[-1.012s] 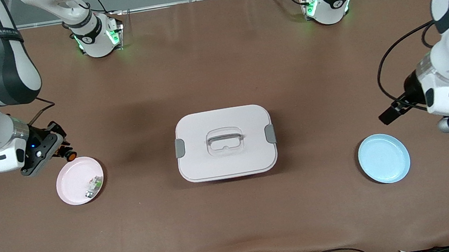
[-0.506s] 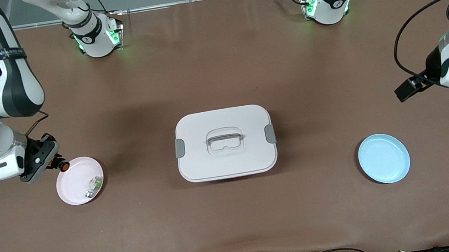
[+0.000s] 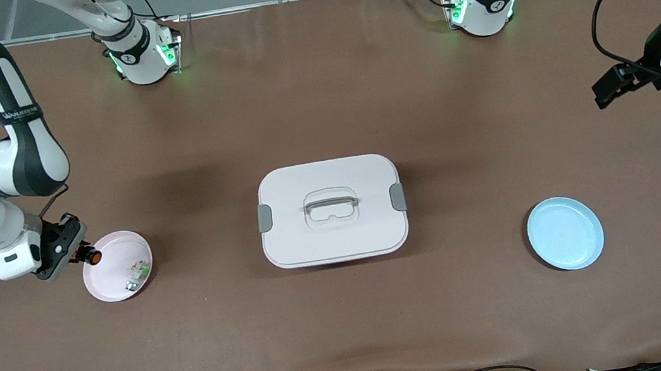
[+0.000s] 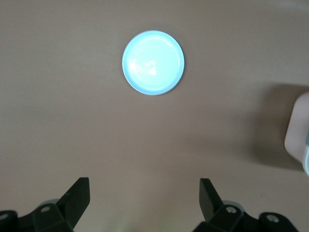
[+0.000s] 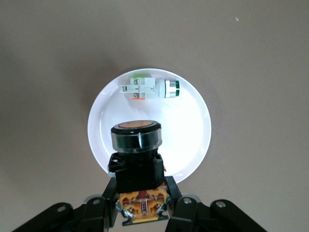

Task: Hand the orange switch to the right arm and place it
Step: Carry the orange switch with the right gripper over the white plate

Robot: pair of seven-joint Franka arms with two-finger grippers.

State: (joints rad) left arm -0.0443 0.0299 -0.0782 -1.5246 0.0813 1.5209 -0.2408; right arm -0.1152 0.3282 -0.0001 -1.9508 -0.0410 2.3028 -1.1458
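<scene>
The brown bench (image 3: 320,104) carries a lidded white box (image 3: 331,209) at its centre. At the box's 3 o'clock lies a blue plate (image 3: 565,233); at its 9 o'clock a pink plate (image 3: 112,275) holds a white-and-green part (image 3: 136,275). The right claw (image 3: 79,252) grips the orange switch (image 3: 91,257) over the pink plate's rim, long axis running out from the fingers, orange cap leading toward the plate's middle. It has come down closer to the plate than a second ago. The left claw (image 4: 144,198), jaws wide apart and empty, has risen away from the blue plate.
</scene>
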